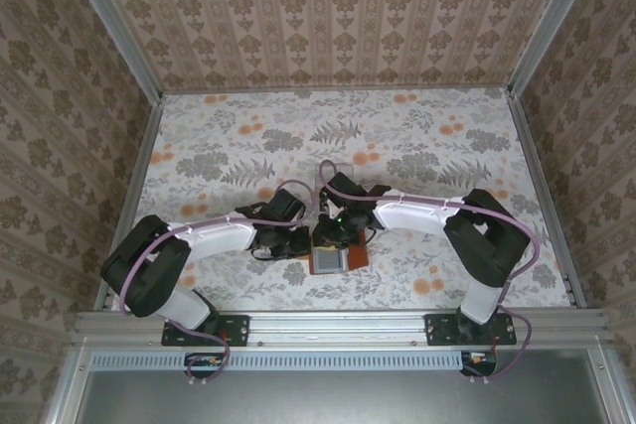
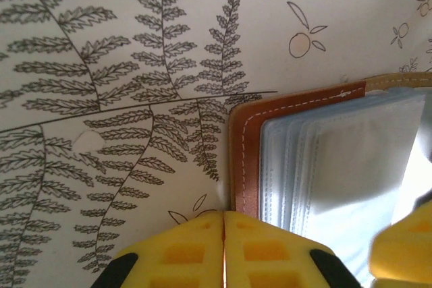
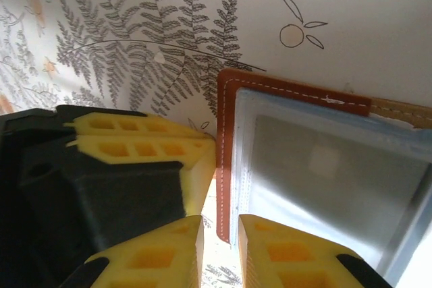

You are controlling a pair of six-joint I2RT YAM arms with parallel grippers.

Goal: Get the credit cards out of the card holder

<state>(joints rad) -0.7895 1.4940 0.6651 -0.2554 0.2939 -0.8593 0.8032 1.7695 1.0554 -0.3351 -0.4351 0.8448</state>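
Left gripper [image 2: 223, 219], yellow ribbed fingers, was closed tight with nothing between them, tips down by the pale fern-printed table cover [image 2: 101, 99]. Just ahead and right of those tips lay the flat reddish-brown leather card holder [image 2: 244, 160] with white stitching, open and face-up. Its left edge sat right at the tips, touching or just beside, couldn't tell. The left looked to be bracing that edge, judgement only. Inside the brown rim were stacked clear plastic sleeves [image 2: 337, 166] on a grey-blue lining. In the right wrist view one silvery-grey rectangular credit card [image 3: 324, 166] showed through the top sleeve, fully in its pocket, ahead and right of the right gripper [image 3: 220, 231]. Couldn't tell how many more cards sat under it. The right gripper's jaws stood slightly apart, straddling the holder's left rim, with table cover visible in the gap, so not clamped on anything I could see. Step in hand, as judged: holder lying open and steadied, extraction not yet started. The next move would call for the right fingers to find the sleeve's open end, get a thin pinch on the card edge alone, and slide it out flat while the left kept the holder from dragging. Risks: pinching sleeve together with card, or the holder sliding.
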